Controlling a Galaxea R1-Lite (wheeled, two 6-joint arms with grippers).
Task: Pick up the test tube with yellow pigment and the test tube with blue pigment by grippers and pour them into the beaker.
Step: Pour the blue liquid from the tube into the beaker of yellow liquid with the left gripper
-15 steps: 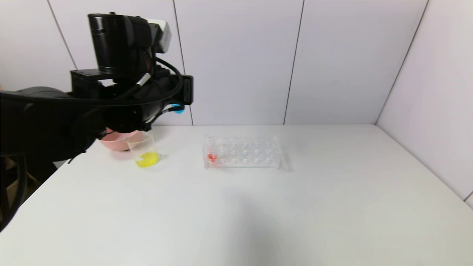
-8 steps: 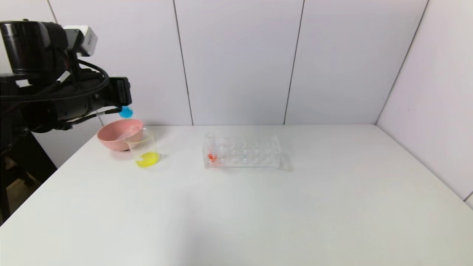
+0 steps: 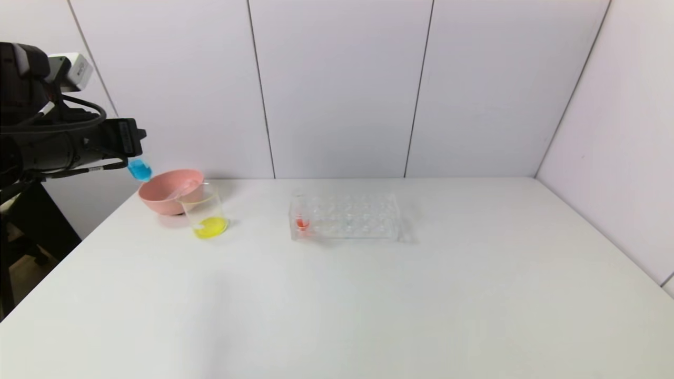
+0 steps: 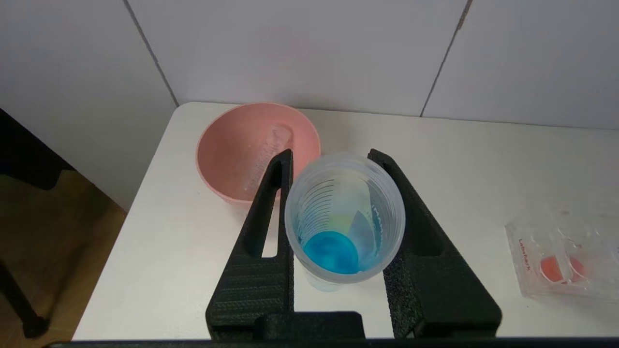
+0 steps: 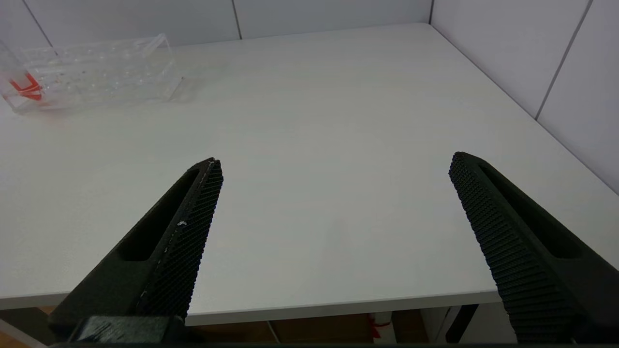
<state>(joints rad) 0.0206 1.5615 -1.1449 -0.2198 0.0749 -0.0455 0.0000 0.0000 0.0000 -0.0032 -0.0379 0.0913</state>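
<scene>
Pink bowl (image 3: 169, 190) stands behind beaker (image 3: 207, 215); left gripper (image 4: 338, 193) clamps blue tube (image 4: 343, 220); right gripper (image 5: 333, 212) spread wide.

The right gripper (image 5: 333, 169) hangs spread wide above the white table (image 5: 314, 121).

We can read only one word: "LabeMark", or something close to it, printed in small red letters on the end wall of the clear tube rack (image 4: 563, 256); we are not sure of every letter. On the blue-pigment test tube (image 4: 344, 220) we see moulded graduation lines and a run of raised lettering down its inner wall, which we cannot make out.
</scene>
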